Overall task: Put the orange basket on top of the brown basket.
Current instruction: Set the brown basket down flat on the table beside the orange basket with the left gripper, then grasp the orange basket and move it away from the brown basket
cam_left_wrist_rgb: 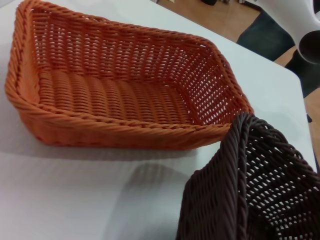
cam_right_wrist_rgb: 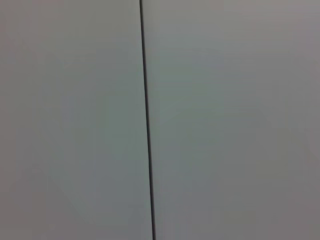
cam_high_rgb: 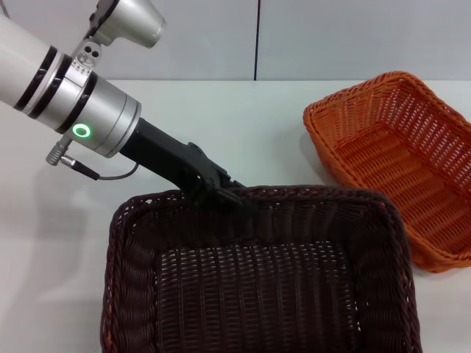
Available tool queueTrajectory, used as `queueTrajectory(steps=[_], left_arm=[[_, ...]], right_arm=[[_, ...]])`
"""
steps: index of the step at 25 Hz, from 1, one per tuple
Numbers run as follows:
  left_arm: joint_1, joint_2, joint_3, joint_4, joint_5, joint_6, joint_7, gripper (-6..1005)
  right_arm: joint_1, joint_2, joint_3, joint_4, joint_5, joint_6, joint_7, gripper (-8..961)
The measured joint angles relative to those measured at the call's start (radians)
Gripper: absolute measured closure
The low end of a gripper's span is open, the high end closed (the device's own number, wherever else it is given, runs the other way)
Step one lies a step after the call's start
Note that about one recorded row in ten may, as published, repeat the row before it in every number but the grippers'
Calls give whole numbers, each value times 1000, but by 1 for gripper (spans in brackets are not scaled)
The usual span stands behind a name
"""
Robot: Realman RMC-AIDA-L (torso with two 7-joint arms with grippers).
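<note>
no readable text, labels or numbers

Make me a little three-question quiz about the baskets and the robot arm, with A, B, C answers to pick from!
1. Where is the orange basket?
A. Inside the brown basket
B. On the table, to the right of the brown basket
C. Held up in the air

2. How many baskets are there?
A. One
B. Two
C. Four

3. What is the left gripper doing?
A. Reaching the far rim of the brown basket
B. Touching the orange basket
C. Resting far from both baskets

Answers:
1 B, it sits on the table beside the brown one.
2 B, one orange and one brown.
3 A, its dark fingers meet the brown rim in the head view.
</note>
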Motion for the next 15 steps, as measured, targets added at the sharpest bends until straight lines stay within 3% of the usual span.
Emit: queueTrajectory(steps=[2,7,15], left_arm=[[2,-1,4,-2,0,7,0,715],[16,2,-58,-22,-6,105,3,490],[25,0,-149,-45,-9,151,22,300]], right_arm=[[2,1,1,-1,0,0,0,390],[6,3,6,-1,0,0,0,391],[17,0,4,-2,0,10,10,392]])
